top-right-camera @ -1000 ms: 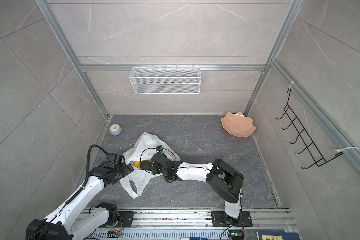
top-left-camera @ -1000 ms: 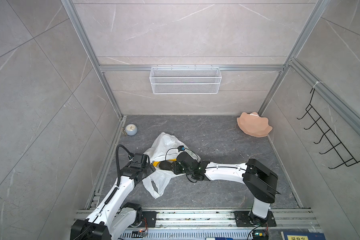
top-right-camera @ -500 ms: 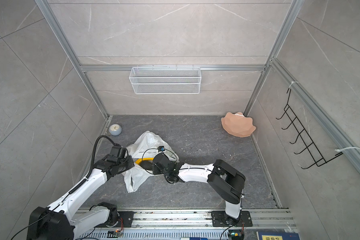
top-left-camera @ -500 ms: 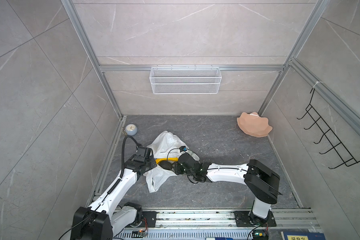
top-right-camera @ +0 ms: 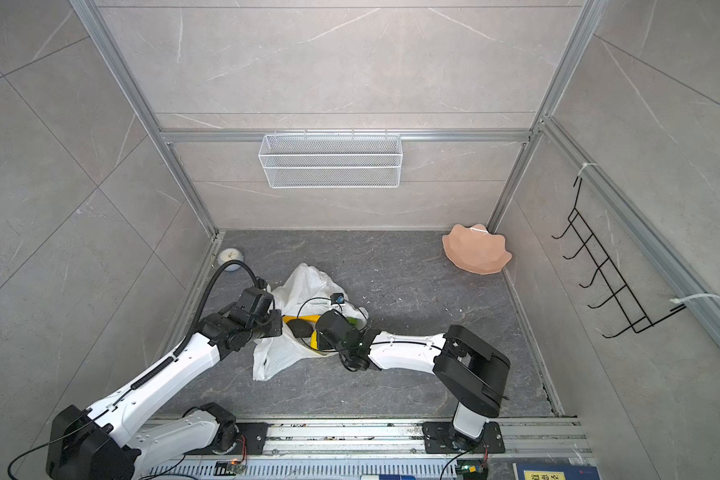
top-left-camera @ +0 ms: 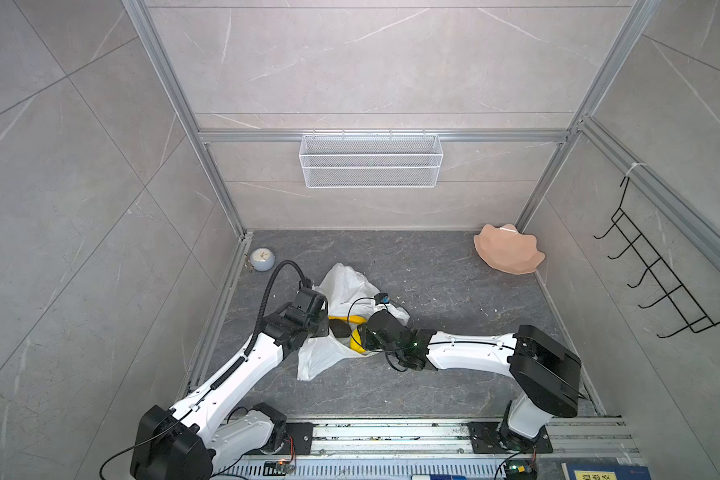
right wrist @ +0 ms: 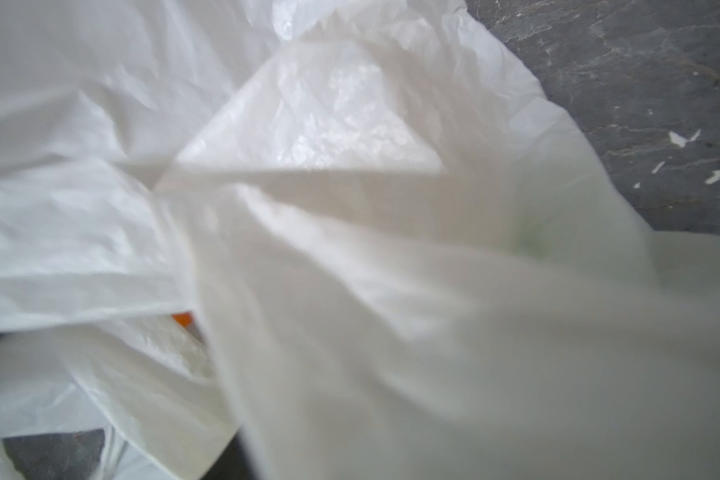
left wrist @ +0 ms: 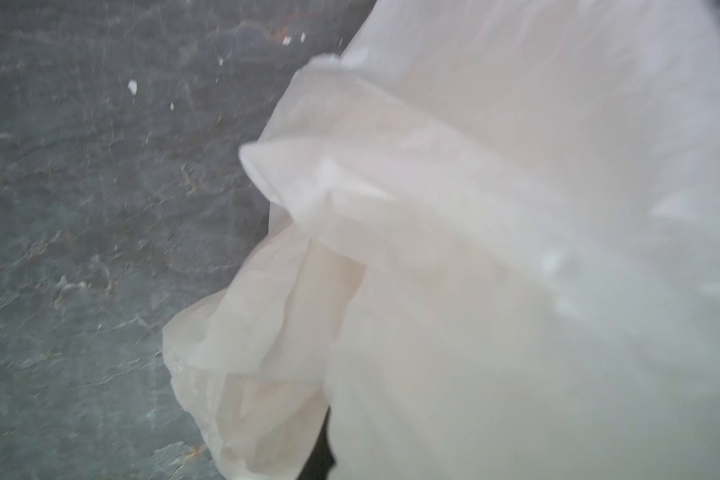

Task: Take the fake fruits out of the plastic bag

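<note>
Plastic bag lies crumpled left of centre on the grey floor, long axis running from mid-frame toward lower left. Its open mouth shows a yellow banana, a dark fruit and a green one. Left gripper and right gripper meet its edges; their jaws are hidden, so the grip cannot be told.

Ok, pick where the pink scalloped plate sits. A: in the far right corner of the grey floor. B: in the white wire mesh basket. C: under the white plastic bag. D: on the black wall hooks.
A: the pink scalloped plate lies in the far right corner of the grey floor, clear of the crinkly white plastic bag.
</note>
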Controlling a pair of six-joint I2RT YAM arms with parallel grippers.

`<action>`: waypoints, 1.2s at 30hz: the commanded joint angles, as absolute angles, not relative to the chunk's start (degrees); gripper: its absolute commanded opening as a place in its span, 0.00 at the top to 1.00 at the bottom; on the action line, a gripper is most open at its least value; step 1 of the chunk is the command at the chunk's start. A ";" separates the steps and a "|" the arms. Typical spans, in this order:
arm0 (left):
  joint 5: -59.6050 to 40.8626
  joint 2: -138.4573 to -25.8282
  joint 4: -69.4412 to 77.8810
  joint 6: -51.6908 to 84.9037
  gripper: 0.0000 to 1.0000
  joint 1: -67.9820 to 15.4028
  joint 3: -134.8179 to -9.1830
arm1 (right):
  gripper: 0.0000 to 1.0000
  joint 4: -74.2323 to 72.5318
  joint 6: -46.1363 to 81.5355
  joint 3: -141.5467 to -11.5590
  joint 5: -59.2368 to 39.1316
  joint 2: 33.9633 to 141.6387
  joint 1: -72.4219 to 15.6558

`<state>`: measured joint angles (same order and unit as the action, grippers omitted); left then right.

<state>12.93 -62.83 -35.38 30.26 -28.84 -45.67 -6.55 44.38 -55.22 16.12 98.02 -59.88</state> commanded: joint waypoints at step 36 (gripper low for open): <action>5.71 -70.50 -28.37 31.86 1.00 -22.48 -49.22 | 0.52 -6.59 45.10 -53.32 15.45 95.31 -60.14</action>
